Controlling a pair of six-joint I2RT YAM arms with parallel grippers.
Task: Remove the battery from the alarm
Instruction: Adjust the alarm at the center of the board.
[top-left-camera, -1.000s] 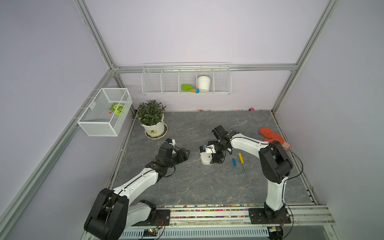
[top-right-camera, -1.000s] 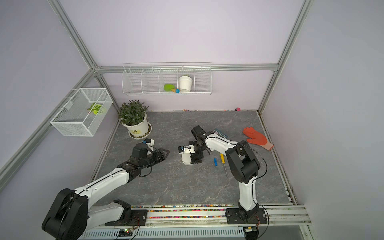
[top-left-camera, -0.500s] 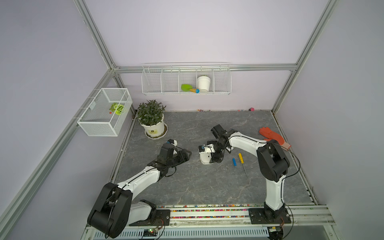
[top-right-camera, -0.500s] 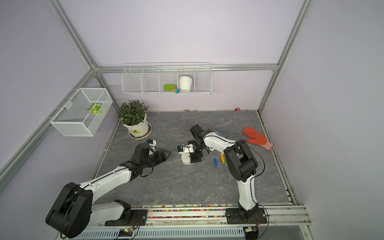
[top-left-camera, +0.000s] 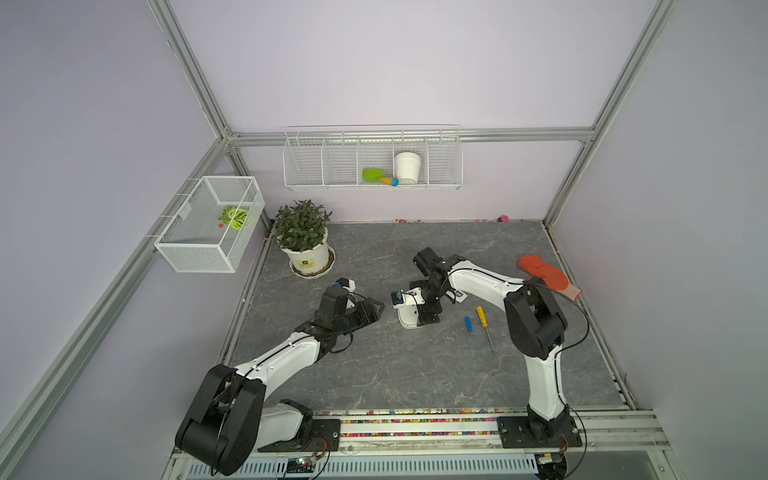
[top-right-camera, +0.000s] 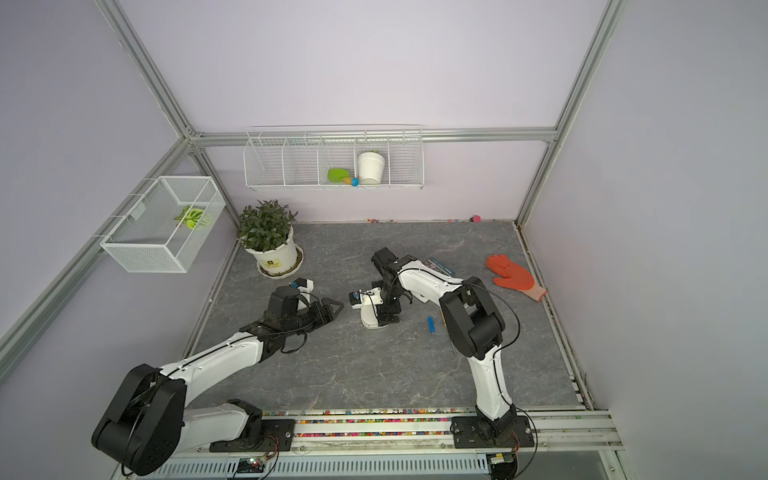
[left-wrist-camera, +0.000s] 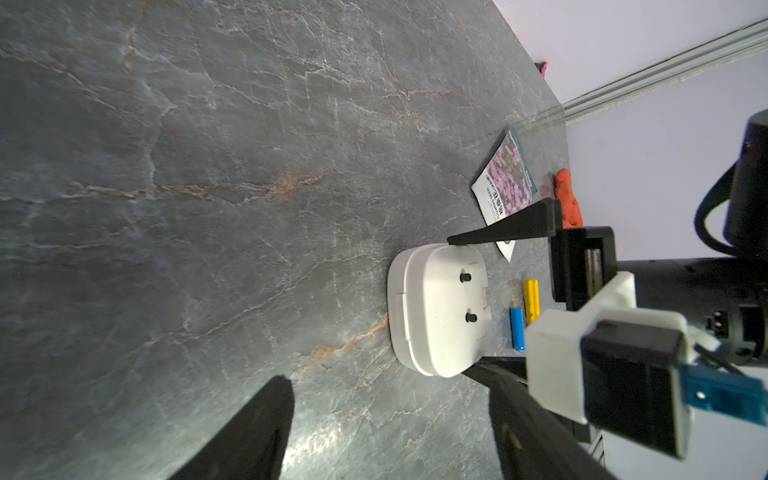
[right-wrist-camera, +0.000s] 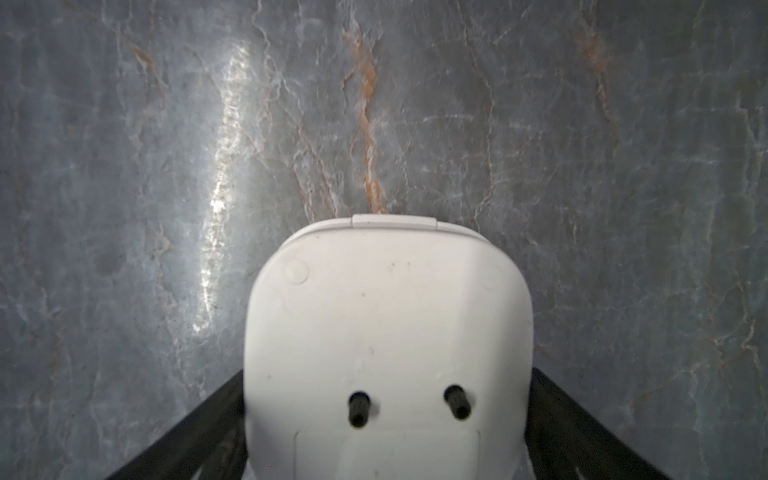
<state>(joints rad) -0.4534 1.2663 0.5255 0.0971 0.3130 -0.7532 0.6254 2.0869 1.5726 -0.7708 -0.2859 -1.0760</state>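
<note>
The alarm (right-wrist-camera: 386, 299) lies face down near the middle of the table (top-left-camera: 395, 374), well away from every edge. The right gripper (right-wrist-camera: 386, 374) has its jaws wide, one close against each side of the alarm; if they press it, I cannot tell. The left gripper (top-left-camera: 376, 311) is spread and empty, near the alarm, not touching. Open surface stretches from there to the front rail. One battery (top-left-camera: 468, 324) lies on the table between the alarm and one screwdriver (top-left-camera: 482, 316). One glove (top-left-camera: 544, 276) lies by the right edge.
</note>
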